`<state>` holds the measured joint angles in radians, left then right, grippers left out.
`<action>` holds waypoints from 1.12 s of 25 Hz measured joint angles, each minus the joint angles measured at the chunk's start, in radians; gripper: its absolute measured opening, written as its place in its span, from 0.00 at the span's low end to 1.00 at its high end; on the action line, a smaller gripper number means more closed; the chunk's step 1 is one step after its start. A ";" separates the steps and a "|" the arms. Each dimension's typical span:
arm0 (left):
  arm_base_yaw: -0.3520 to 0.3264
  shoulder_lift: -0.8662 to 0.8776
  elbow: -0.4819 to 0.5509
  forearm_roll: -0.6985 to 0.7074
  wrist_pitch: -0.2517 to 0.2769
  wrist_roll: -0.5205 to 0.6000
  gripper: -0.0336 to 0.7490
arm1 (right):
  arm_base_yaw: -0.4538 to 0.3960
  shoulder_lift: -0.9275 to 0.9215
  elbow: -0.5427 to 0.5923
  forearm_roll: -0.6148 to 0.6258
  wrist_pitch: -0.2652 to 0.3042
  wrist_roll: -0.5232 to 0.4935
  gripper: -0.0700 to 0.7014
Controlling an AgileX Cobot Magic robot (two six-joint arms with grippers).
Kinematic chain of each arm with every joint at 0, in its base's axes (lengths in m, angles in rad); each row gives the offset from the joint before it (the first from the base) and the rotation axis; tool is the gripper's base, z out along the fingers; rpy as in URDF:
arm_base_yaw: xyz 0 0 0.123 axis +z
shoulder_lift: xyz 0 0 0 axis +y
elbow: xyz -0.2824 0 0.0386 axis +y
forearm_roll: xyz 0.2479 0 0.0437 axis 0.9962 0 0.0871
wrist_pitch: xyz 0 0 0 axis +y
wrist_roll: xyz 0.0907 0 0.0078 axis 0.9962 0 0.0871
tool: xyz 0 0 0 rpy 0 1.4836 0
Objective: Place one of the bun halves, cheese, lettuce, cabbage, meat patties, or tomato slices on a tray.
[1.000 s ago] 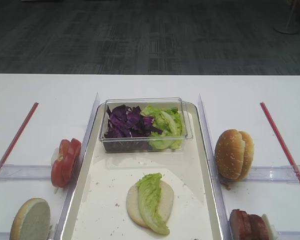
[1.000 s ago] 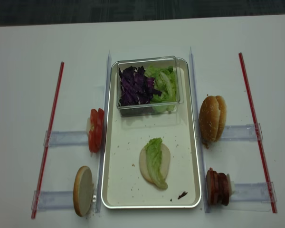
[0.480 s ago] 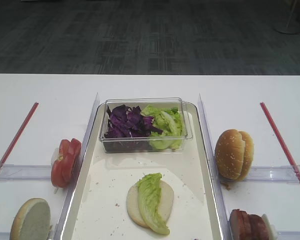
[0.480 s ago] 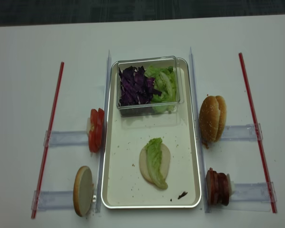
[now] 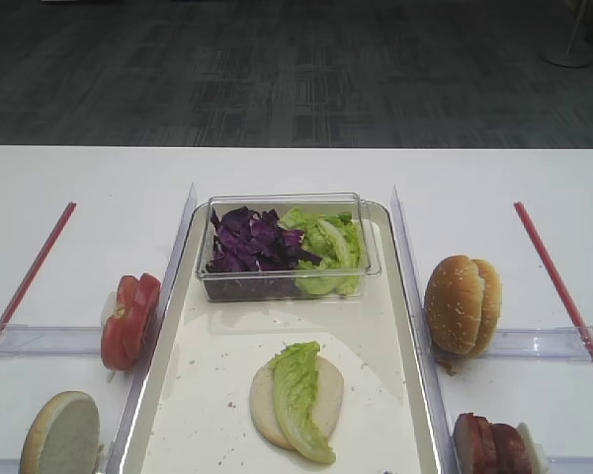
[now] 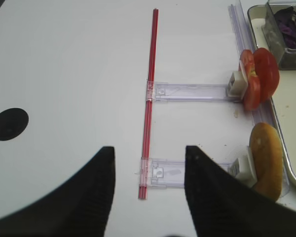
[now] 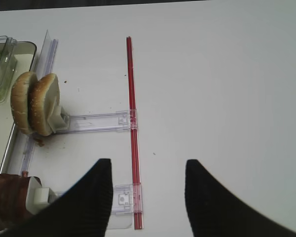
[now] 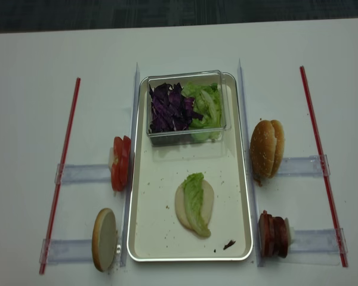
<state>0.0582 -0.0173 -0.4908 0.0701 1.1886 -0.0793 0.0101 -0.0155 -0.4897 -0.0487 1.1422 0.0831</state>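
Tray (image 8: 143,238) at table centre; bun half (image 8: 182,205) lying flat on its floor, lettuce (image 8: 197,202) draped over it. Right gripper (image 7: 148,197) spread apart, empty, above table right of tray. Left gripper (image 6: 148,187) likewise spread, empty, left of tray.

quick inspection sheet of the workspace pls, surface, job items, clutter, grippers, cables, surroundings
surface: white table, with two red strips and clear plastic rails.
job's things: tray holds a bun half with a lettuce leaf on it; clear tub with cabbage and green leaves at its far end; tomato slices and a bun half on edge to its left, two bun halves and meat patties to its right.
clutter: crumbs and a dark scrap on the tray.
grippers: left gripper and right gripper open, empty, over bare table.
cables: nothing seen.
surroundings: dark carpet beyond.
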 joint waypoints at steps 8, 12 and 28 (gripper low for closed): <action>0.000 0.000 0.000 0.000 0.000 0.000 0.43 | 0.000 0.000 0.000 0.000 0.000 0.000 0.58; 0.000 0.000 0.000 0.000 0.000 0.000 0.43 | 0.000 0.000 0.000 0.000 0.000 0.000 0.58; 0.000 0.000 0.000 0.000 0.000 0.000 0.43 | 0.000 0.000 0.000 0.000 0.000 0.000 0.58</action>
<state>0.0582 -0.0173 -0.4908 0.0701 1.1886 -0.0793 0.0101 -0.0155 -0.4897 -0.0487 1.1422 0.0831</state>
